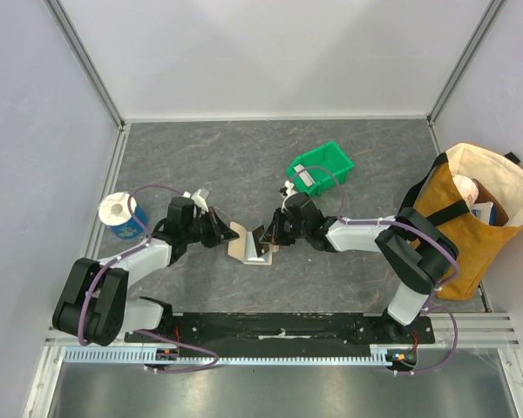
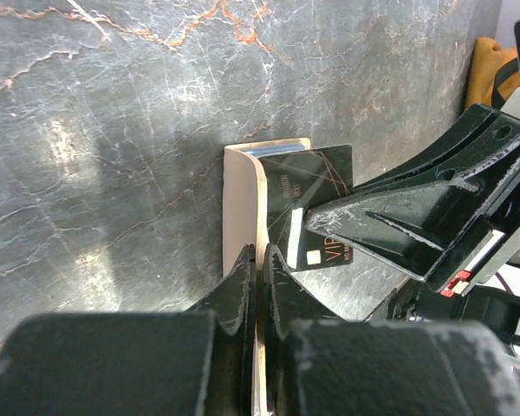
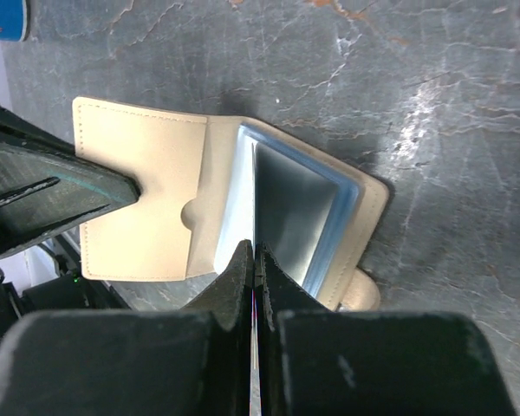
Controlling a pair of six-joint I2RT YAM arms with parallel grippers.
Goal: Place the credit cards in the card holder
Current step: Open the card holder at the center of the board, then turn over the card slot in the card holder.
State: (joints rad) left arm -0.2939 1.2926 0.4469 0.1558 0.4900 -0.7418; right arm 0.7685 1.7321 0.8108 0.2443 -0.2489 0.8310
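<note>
The tan card holder [image 1: 247, 246] lies open on the table between the two arms. My left gripper [image 1: 220, 232] is shut on the edge of its left flap, which stands up between the jaws in the left wrist view [image 2: 243, 208]. My right gripper [image 1: 268, 235] is shut on a dark credit card [image 2: 316, 204] marked VIP. It holds the card on edge, its far end at the clear sleeves of the holder [image 3: 139, 195]. The right wrist view shows the card only as a thin line at the gripper [image 3: 255, 250]. The left gripper [image 2: 260, 253] sits beside the card.
A green bin [image 1: 329, 157] with a whitish card [image 1: 306, 178] stands behind the right gripper. A blue and white roll [image 1: 122, 218] is at the left. A tan tote bag [image 1: 471, 222] fills the right side. The table's walls close in the back.
</note>
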